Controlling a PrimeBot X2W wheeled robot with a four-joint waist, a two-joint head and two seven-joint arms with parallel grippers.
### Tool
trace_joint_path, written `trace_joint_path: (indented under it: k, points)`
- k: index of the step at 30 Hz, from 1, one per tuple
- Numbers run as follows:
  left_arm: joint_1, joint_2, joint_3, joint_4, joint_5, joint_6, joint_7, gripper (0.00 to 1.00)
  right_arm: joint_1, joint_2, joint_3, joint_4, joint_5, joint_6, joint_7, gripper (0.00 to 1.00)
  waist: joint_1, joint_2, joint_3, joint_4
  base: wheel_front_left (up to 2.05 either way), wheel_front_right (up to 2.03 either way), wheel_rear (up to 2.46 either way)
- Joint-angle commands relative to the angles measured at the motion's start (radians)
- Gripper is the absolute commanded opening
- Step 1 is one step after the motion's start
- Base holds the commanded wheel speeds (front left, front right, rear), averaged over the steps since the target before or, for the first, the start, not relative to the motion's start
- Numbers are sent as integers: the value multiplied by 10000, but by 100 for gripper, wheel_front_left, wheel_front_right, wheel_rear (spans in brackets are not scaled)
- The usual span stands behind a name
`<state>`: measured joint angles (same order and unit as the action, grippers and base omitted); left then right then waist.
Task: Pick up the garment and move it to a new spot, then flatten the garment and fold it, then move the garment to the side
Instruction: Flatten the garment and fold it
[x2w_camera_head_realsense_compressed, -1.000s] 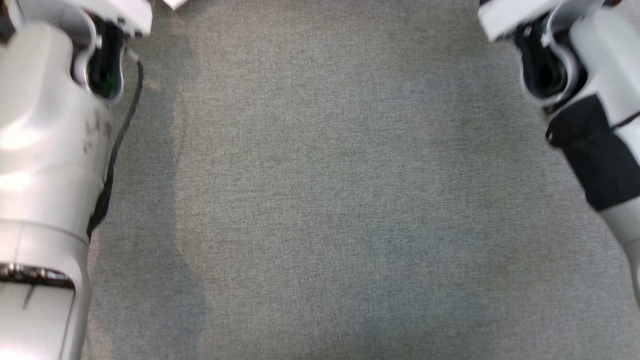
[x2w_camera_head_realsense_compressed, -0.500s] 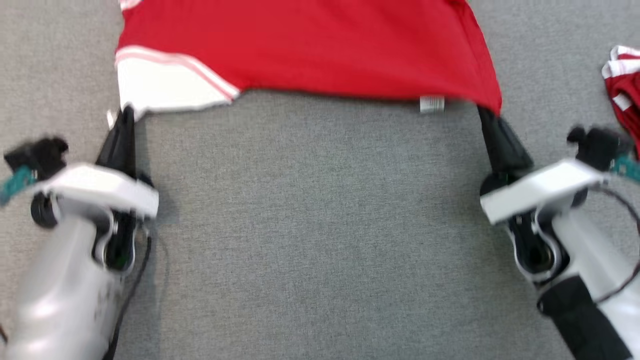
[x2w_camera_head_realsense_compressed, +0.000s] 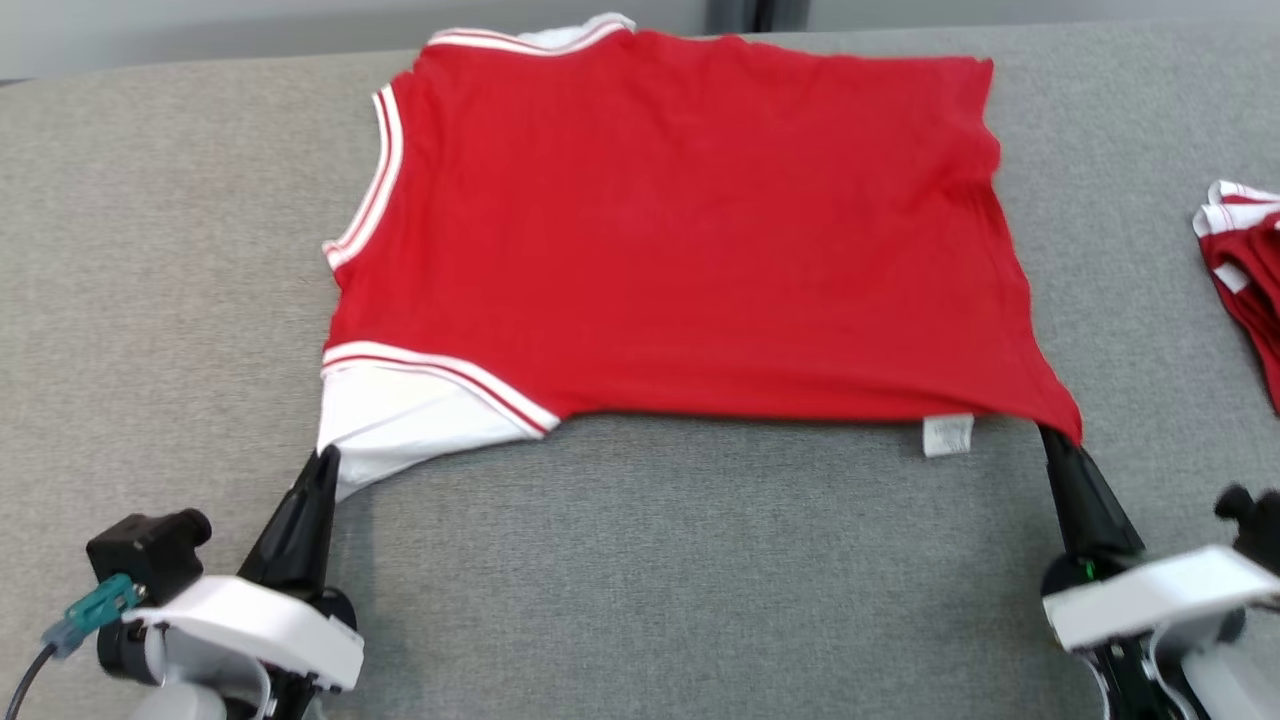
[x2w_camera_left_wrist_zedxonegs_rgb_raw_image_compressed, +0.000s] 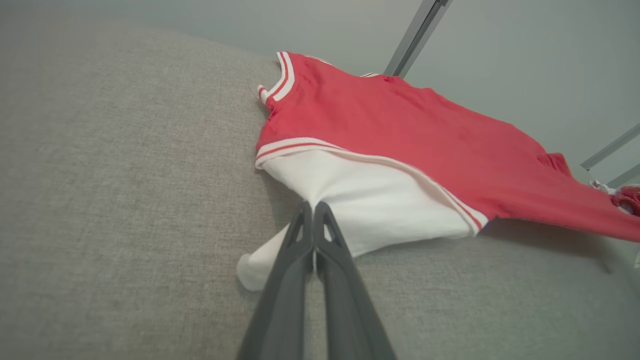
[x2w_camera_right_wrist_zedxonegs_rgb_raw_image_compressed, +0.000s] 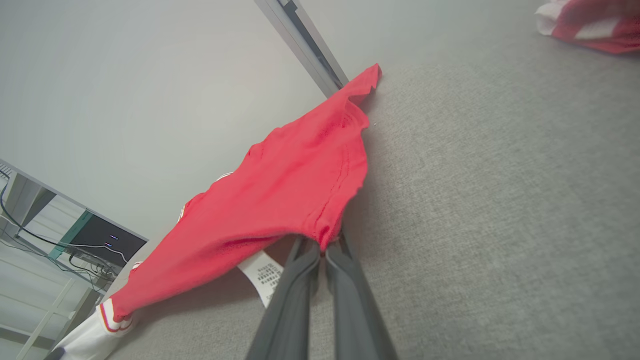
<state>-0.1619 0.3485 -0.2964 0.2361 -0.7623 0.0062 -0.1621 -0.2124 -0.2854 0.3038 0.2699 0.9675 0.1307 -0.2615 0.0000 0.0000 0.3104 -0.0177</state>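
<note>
My left end effector (x2w_camera_head_realsense_compressed: 322, 462) is pressed shut on the white sleeve (x2w_camera_head_realsense_compressed: 400, 425) at the near left corner of the garment (x2w_camera_head_realsense_compressed: 680, 230). My right end effector (x2w_camera_head_realsense_compressed: 1050, 440) is pinched shut on the red hem corner at the near right, just beside the small white label (x2w_camera_head_realsense_compressed: 947, 436). The garment, a red shirt with white trim, lies spread across the middle and far part of the grey tabletop (x2w_camera_head_realsense_compressed: 700, 580). Most of it rests flat with few wrinkles. The near edge hangs a little off the surface between my two holds and casts a shadow beneath. I judge the pick-up and the move to a new spot to be about finished. Flattening is the step in hand, since the near edge is not yet laid down. No fold is made, and the move to the side is left to do. Another red and white piece of clothing (x2w_camera_head_realsense_compressed: 1245, 270) lies well apart at the right edge.
</note>
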Motion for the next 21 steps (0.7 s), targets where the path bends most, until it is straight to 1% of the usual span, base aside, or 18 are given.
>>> trace_joint_path:
  k: [1,3,6,10,13,15,19,21]
  points:
    - [367,205,37,-630,22,316,213,0,435,-113,-187,-186,-34,3,-52,0,0,0,-198,205,0,0,0]
    - [964,443,109,-1626,122,810,530,0,896,-115,-331,-517,-130,3,-53,0,0,0,-286,272,0,0,0]
    - [1811,678,151,-2994,256,1432,872,0,1546,-84,-491,-836,-331,3,-53,0,0,0,-417,300,0,0,0]
    - [2870,895,166,-4371,383,2150,1245,0,2412,14,-640,-1017,-656,3,-53,0,0,0,-691,325,0,0,0]
    - [3517,1043,150,-5134,477,2571,1494,0,3069,86,-928,-1118,-870,3,27,0,0,0,-972,371,0,0,0]
    - [3844,1095,129,-5570,499,2768,1672,0,3460,96,-1145,-1226,-995,3,163,0,0,0,-1119,384,0,0,0]
    - [4439,1249,151,-6185,446,3201,2042,0,4334,220,-1701,-1548,-1424,2,701,0,0,0,-1510,404,0,0,0]
    - [4641,1277,225,-6426,415,3376,2139,0,4636,404,-1976,-1854,-1584,2,1002,0,0,0,-1653,378,0,0,0]
